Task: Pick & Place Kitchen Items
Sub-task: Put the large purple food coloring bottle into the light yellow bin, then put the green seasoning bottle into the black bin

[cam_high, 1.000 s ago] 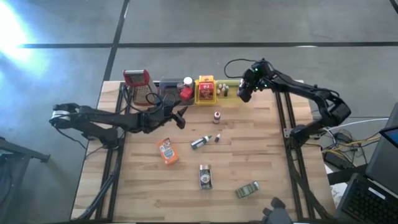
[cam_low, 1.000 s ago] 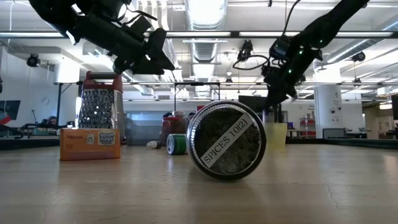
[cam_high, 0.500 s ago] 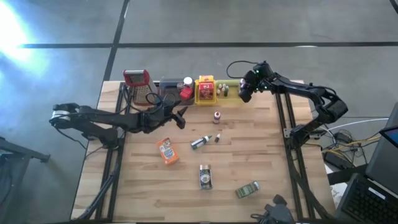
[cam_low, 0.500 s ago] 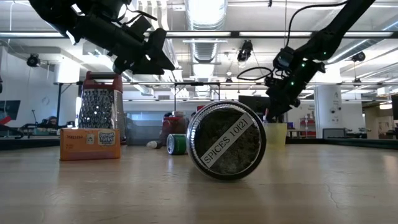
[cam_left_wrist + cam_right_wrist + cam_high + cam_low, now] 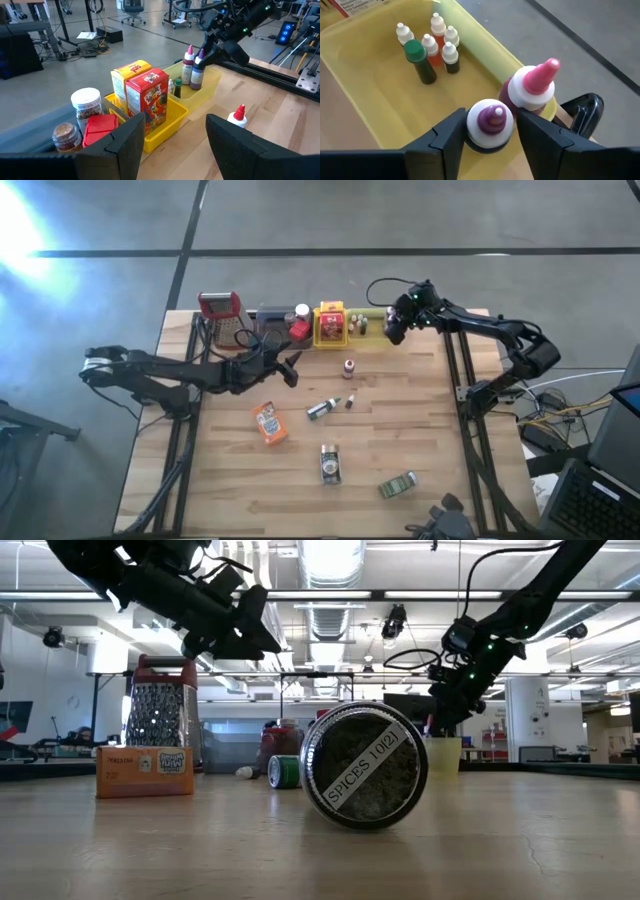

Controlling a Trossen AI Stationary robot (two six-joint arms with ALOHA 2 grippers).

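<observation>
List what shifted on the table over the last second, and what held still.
The right end effector dropped slightly over the pale yellow plastic tray, its fingers flanking the purple-capped squeeze bottle standing there. The left end effector, the orange packet and the spice jars on the wood stayed put.

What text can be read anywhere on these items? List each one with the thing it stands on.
"SPICES 1 0 | 2 |" (digits uncertain): strip across the lid of the spice tin lying on its side.
"SPICES": label of the white-capped jar, rest too small.
"Froot Loops", partly legible: front of the red cereal box.
Orange packet: print too blurred.
Yellow box: print unreadable.
</observation>
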